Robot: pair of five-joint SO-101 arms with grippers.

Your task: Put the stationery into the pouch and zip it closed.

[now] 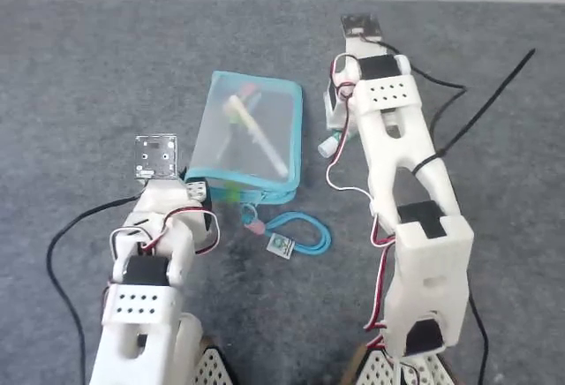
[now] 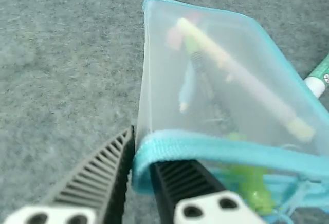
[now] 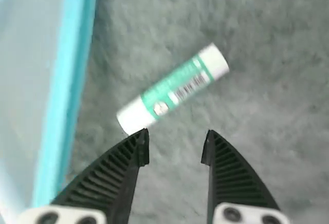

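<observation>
Here's the pouch (image 1: 252,133) lying flat mid-table, pens (image 2: 241,77) visible through its mesh side. One piece of stationery is left outside: the glue stick (image 3: 172,89), on the grey carpet (image 1: 88,94) just beside the pouch's teal edge, at its 3 o'clock in the high view.

The left gripper (image 2: 141,152) is nipped down on the teal trim at the pouch's 7 o'clock corner, pinning it in place. The right gripper (image 3: 175,136) hangs right over the stick, jaws spread and nothing in them, tips just short of the stick's near end.

So the pick is the job now. The stick lies askew to the jaws, so I'd turn the wrist to bring the fingers square across the barrel, then close on its middle, not the cap end, or it may roll away. The near finger also has to stay clear of the pouch's trim.

The mouth looks to be along the 6 o'clock edge, so the left pinch must stay firm. The strap (image 1: 305,230) trails off at 5 o'clock, worth avoiding.
</observation>
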